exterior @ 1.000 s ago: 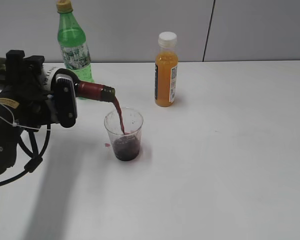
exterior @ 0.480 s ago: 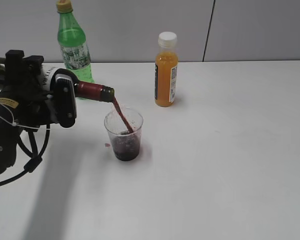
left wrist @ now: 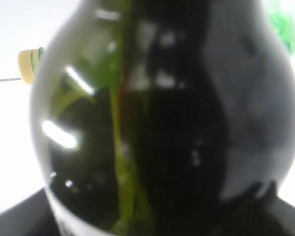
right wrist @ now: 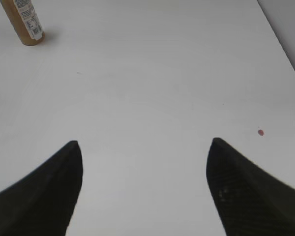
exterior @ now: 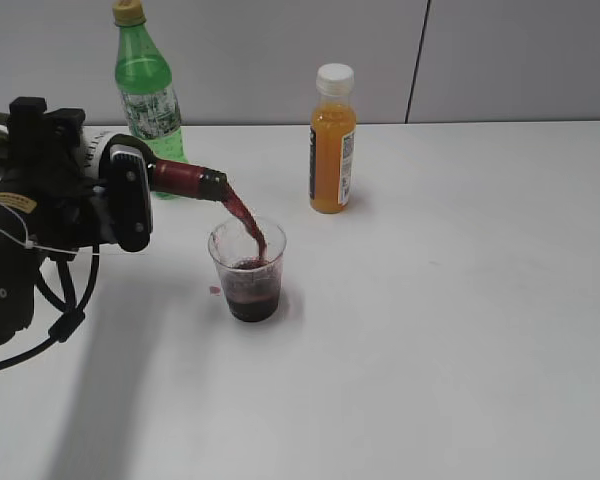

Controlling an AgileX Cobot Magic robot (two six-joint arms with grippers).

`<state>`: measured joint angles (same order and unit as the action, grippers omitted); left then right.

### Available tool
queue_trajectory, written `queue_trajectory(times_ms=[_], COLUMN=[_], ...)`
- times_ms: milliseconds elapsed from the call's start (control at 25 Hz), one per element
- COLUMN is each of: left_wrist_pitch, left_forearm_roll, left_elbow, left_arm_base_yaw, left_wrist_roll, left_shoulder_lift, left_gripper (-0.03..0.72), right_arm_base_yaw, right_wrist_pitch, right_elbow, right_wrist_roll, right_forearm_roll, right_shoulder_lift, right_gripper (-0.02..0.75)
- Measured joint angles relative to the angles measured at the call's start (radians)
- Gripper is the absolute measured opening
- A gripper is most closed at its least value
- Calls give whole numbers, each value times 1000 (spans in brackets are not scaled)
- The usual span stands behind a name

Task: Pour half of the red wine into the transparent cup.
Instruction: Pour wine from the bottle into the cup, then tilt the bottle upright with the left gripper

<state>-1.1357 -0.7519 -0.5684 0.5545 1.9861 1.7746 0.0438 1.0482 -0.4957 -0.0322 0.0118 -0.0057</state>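
My left gripper (exterior: pixel 105 200) is shut on the dark green wine bottle (exterior: pixel 180 177), held nearly level with its maroon neck pointing right. A stream of red wine (exterior: pixel 246 225) runs from its mouth into the transparent cup (exterior: pixel 247 268), which stands on the table with dark wine in its lower part. In the left wrist view the bottle's dark glass (left wrist: pixel 162 123) fills the frame and hides the jaws. My right gripper (right wrist: pixel 145 142) is open and empty above bare table; it is out of the exterior view.
A bright green soda bottle (exterior: pixel 147 90) stands at the back left behind the wine bottle. An orange juice bottle (exterior: pixel 332 140) with a white cap stands right of the cup; it also shows in the right wrist view (right wrist: pixel 24 22). A small red spot (right wrist: pixel 260 132) marks the white table (exterior: pixel 460 300).
The bottle has tipped slightly more, the stream now arcs further right into the cup, and the wine level in the cup has risen a little. The right arm has not moved.
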Motion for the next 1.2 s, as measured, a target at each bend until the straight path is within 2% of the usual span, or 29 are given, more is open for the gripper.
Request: queue_trajectory(times_ms=[640, 840, 1000, 1120, 1200], left_wrist_pitch=[-5, -5, -5, -5, -5], left_forearm_roll=[-8, -13, 26, 93, 122], left_elbow=[0, 0, 0, 0, 0], left_arm_base_yaw=[0, 0, 0, 0, 0], left_wrist_roll=[6, -66, -217, -417, -597], left_shoulder_lift=[0, 0, 0, 0, 0], left_gripper=[549, 549, 549, 549, 549], right_arm_base_yaw=[0, 0, 0, 0, 0], right_wrist_pitch=[0, 0, 0, 0, 0], right_elbow=[0, 0, 0, 0, 0], right_wrist_roll=[-1, -1, 0, 0, 0], right_forearm_roll=[0, 0, 0, 0, 0], right_shoulder_lift=[0, 0, 0, 0, 0], right_gripper=[591, 591, 589, 589, 589])
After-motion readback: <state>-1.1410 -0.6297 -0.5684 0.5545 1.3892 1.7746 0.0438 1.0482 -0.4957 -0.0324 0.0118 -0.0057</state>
